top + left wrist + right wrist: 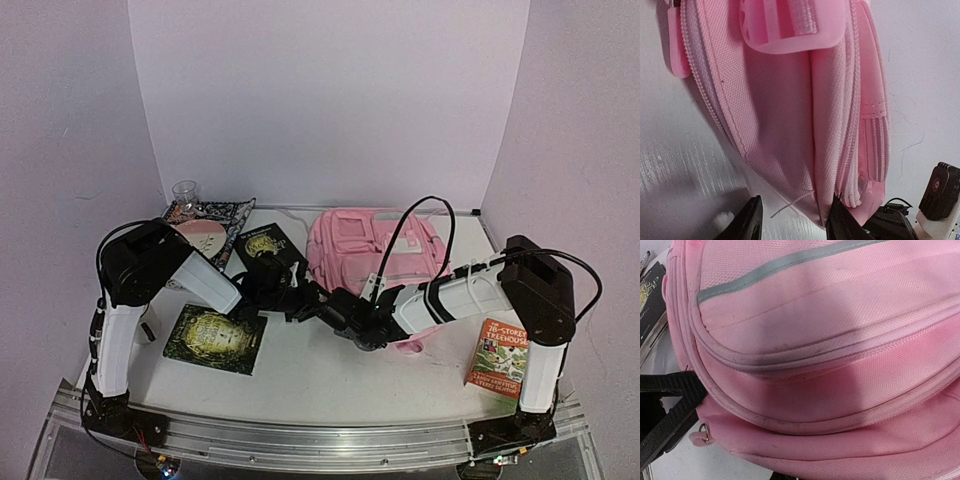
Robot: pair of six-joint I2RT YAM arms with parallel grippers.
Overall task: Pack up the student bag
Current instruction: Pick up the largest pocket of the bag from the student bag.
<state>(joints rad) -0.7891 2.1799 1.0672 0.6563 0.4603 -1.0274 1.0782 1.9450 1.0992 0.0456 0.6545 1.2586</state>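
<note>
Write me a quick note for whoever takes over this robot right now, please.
Left claw: open, at the student bag's near-left corner.
Right claw: shut at the bag's near edge; any hold is hidden.
Bag: flat mid-table, visible zips closed.
Done: nothing visibly packed.
To do: open the bag; load the green book, dark book and Treehouse book lying outside it.

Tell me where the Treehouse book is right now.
In the top view, the Treehouse book lies flat at the near right, just left of the right arm and to the right of the student bag.
</note>
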